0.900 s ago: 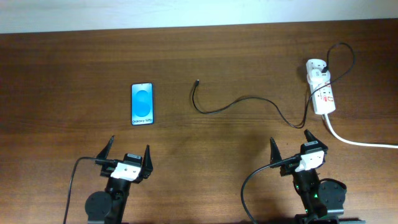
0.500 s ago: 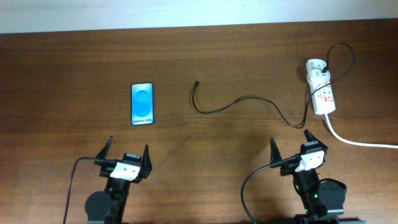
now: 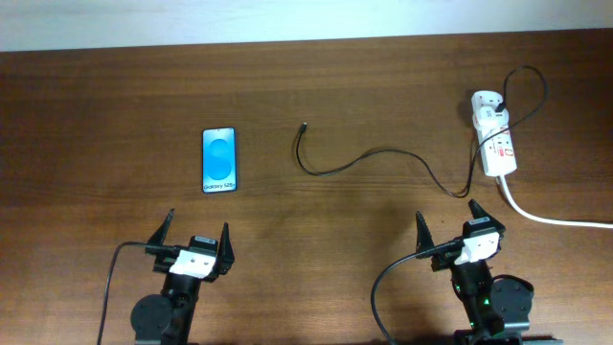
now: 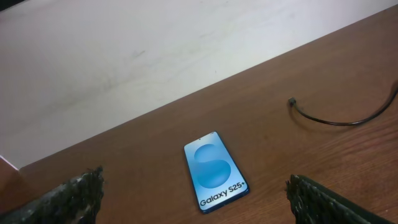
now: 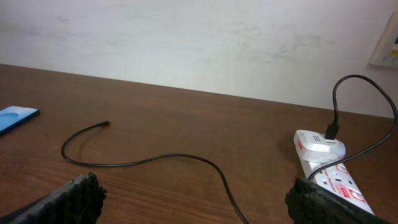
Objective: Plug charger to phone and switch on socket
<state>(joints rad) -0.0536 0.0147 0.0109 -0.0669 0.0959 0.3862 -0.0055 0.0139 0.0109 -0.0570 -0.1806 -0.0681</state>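
Note:
The phone point(image 3: 219, 160) lies flat on the table with its blue screen up; it also shows in the left wrist view point(image 4: 215, 172) and at the left edge of the right wrist view point(image 5: 15, 116). The charger point(image 3: 369, 157), a thin black cable, curls from its plug tip point(image 3: 304, 126) across to the socket point(image 3: 495, 134), a white power strip at the right; both show in the right wrist view, cable point(image 5: 155, 159), socket point(image 5: 326, 165). My left gripper point(image 3: 196, 241) is open and empty, below the phone. My right gripper point(image 3: 447, 229) is open and empty, below the cable.
The socket's thick white cord point(image 3: 556, 219) runs off to the right edge. A white wall point(image 3: 287, 19) borders the table's far side.

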